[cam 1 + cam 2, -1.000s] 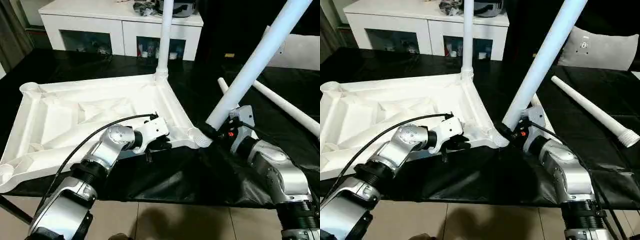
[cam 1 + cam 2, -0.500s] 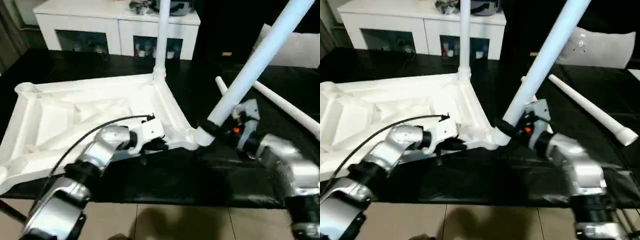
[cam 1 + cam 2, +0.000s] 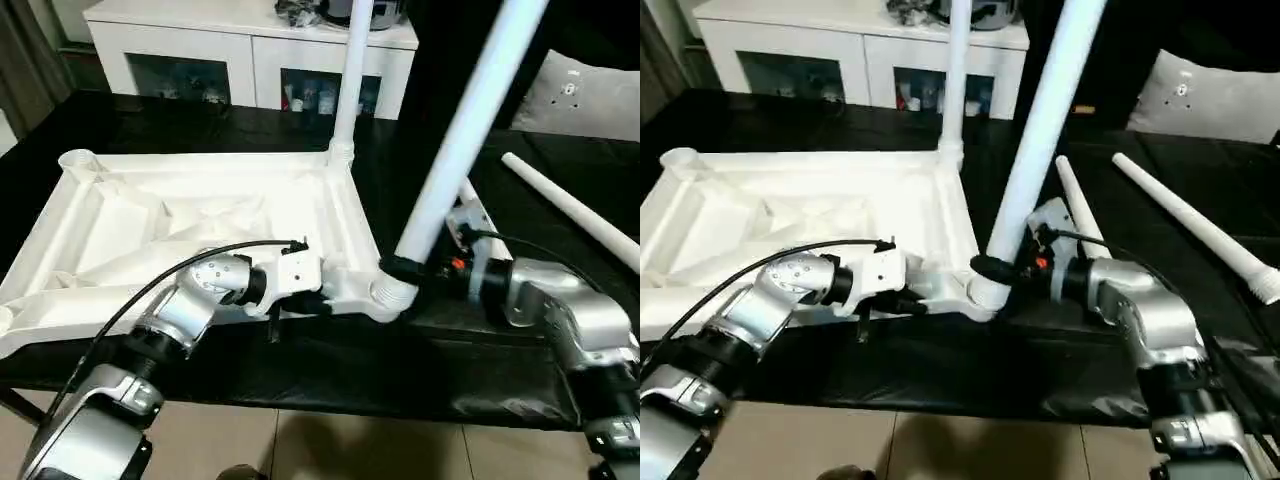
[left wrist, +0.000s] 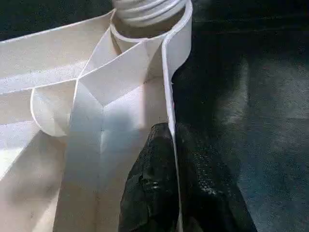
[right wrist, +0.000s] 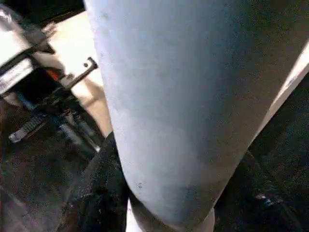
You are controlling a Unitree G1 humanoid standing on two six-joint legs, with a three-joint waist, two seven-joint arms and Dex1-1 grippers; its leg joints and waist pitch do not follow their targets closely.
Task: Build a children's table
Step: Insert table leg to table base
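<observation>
The children's table top lies upside down on the black-covered surface, ribs up. One white leg stands upright in its far right corner socket. A second leg leans slightly, its foot at the near right corner socket. My right gripper is shut around that leg just above the socket, and the right wrist view has the leg between the dark fingers. My left gripper is shut on the top's near rim; its fingers pinch the thin rim wall.
Two loose legs lie on the black cover at the right, one far out, the other behind my right arm. A white cabinet stands at the back, a pale grey cushion at back right. Tiled floor runs past the near edge.
The held leg has swung more upright over the near right socket. My left gripper has closed onto the rim. The head camera has also shifted.
</observation>
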